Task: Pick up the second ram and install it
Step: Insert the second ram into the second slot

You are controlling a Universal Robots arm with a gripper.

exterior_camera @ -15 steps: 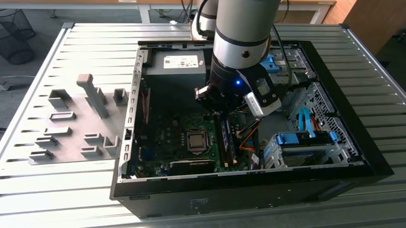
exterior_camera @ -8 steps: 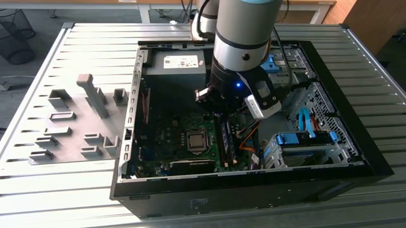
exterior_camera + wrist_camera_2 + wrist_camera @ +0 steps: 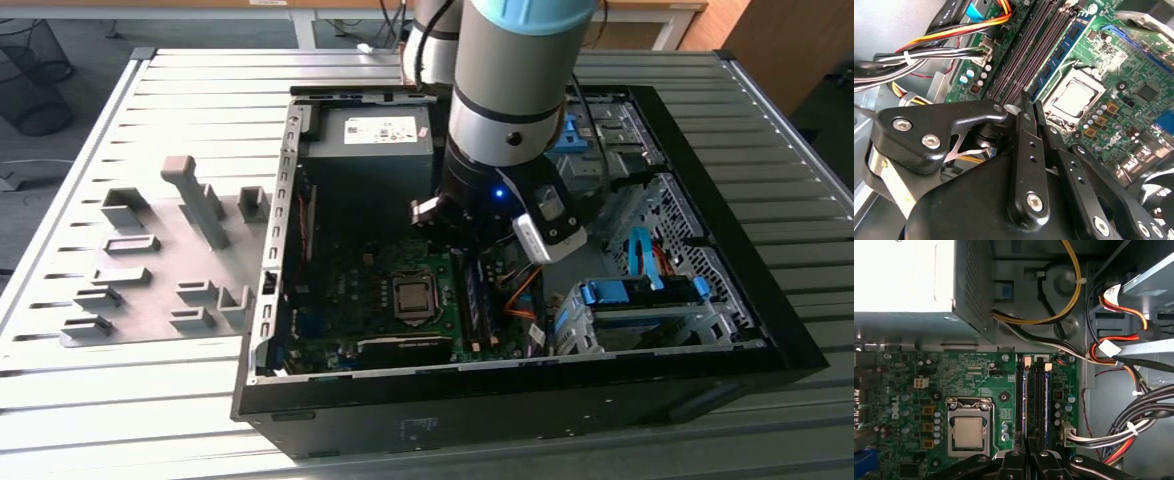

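I am working inside the PC case [image 3: 787,345], which lies open on the slatted table [image 3: 160,390]. A plate of grey fixture blocks [image 3: 147,270] sits at the case's 9 o'clock in the exterior view. The arm [image 3: 514,90] reaches down into the case, over the motherboard [image 3: 954,375].

The gripper [image 3: 1031,102] hangs just above the bank of memory slots [image 3: 1034,390], at about the middle of the bank's length. It is almost closed, but I cannot tell whether it is clamped on anything.

The CPU socket [image 3: 415,297] lies at 9 o'clock of the slots. In the second wrist view a blue-green stick with black chips stands in the slot nearest the socket. I take that for the second ram [image 3: 1061,50], though I cannot rule out that it is the other stick.

What matters is alignment. The stick's long axis runs 12 to 6 along the slot bank in the exterior view. The gripper sits in line with that axis, near the middle of it and near the stick, not off to one side.
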